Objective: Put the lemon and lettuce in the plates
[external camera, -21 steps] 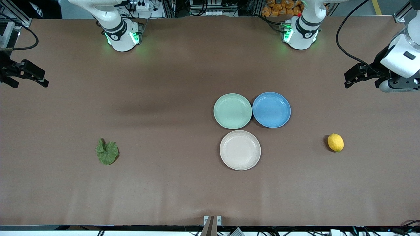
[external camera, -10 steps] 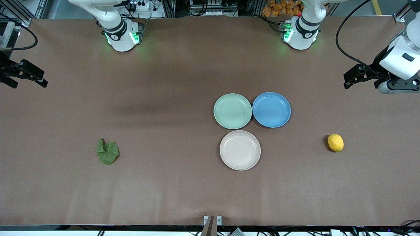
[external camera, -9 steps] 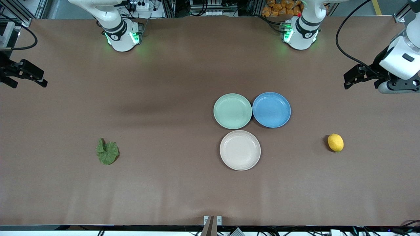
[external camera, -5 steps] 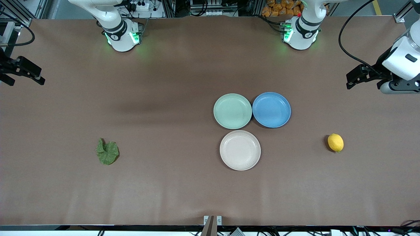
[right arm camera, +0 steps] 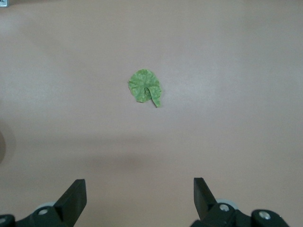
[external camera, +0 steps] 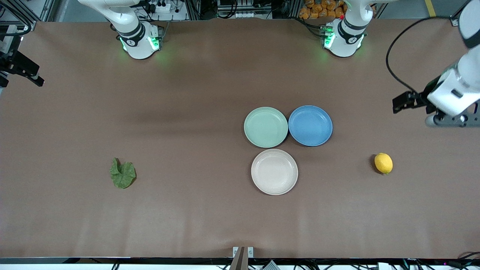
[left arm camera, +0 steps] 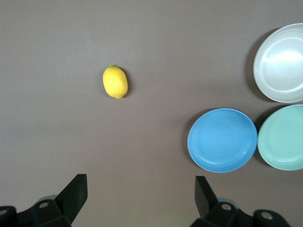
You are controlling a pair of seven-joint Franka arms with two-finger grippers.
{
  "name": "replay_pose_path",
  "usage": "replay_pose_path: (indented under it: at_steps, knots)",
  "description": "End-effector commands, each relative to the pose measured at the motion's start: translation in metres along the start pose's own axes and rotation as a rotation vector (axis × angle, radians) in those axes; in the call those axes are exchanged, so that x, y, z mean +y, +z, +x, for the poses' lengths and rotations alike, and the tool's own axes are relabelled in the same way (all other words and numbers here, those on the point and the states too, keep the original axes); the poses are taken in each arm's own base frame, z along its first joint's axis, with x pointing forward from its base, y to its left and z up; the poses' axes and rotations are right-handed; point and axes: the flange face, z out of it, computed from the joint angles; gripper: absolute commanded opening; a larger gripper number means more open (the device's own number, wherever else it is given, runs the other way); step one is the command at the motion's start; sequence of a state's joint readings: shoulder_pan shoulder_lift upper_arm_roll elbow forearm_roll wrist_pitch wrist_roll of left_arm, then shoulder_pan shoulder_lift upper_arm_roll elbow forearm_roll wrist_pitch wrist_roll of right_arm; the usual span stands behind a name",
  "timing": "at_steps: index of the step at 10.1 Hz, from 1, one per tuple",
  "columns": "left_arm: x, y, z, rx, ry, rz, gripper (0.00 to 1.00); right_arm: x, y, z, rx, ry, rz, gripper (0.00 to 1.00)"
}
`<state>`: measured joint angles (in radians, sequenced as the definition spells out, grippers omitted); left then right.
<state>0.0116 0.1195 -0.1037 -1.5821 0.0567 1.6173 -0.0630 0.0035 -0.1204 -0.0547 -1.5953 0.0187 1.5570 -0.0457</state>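
Note:
The yellow lemon (external camera: 383,163) (left arm camera: 115,82) lies on the brown table toward the left arm's end. The green lettuce (external camera: 122,174) (right arm camera: 146,87) lies toward the right arm's end. A mint green plate (external camera: 266,127) (left arm camera: 284,137) and a beige-white plate (external camera: 274,171) (left arm camera: 280,63) sit mid-table, both empty. My left gripper (external camera: 397,105) (left arm camera: 140,189) hangs open over bare table, apart from the lemon. My right gripper (external camera: 35,77) (right arm camera: 139,191) is open over the table's edge at the right arm's end, well away from the lettuce. Neither holds anything.
An empty blue plate (external camera: 310,125) (left arm camera: 222,140) touches the mint plate on the side toward the left arm's end. The two arm bases (external camera: 139,39) (external camera: 343,37) stand at the table's edge farthest from the front camera. A black cable (external camera: 392,45) loops above the left gripper.
The left gripper has shifted down the front view, closer to the lemon. The right gripper has drifted up that view toward the table's corner. Lemon, lettuce and plates have not moved.

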Motion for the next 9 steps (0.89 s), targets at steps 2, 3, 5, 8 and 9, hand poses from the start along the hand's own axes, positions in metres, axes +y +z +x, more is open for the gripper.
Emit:
replay_pose_path:
  at_steps: [2, 3, 5, 8, 9]
  knots:
    - [-0.036, 0.066, 0.044, -0.04, -0.037, -0.001, 1.0, 0.002, 0.045, 0.01, -0.056, -0.005, -0.001, 1.0]
    - [-0.039, 0.084, 0.054, -0.041, -0.05, -0.003, 1.0, 0.0, 0.079, 0.02, -0.085, -0.009, -0.001, 1.0]
    - [-0.061, 0.121, 0.07, -0.041, -0.084, -0.012, 1.0, -0.002, 0.153, 0.04, -0.145, -0.012, -0.003, 1.0]
    - [-0.079, 0.178, 0.089, -0.047, -0.102, -0.015, 1.0, -0.02, 0.279, 0.045, -0.105, -0.037, -0.011, 1.0]
    - [-0.084, 0.201, 0.098, -0.037, -0.108, -0.019, 1.0, -0.016, 0.311, 0.051, -0.104, -0.029, -0.015, 1.0]
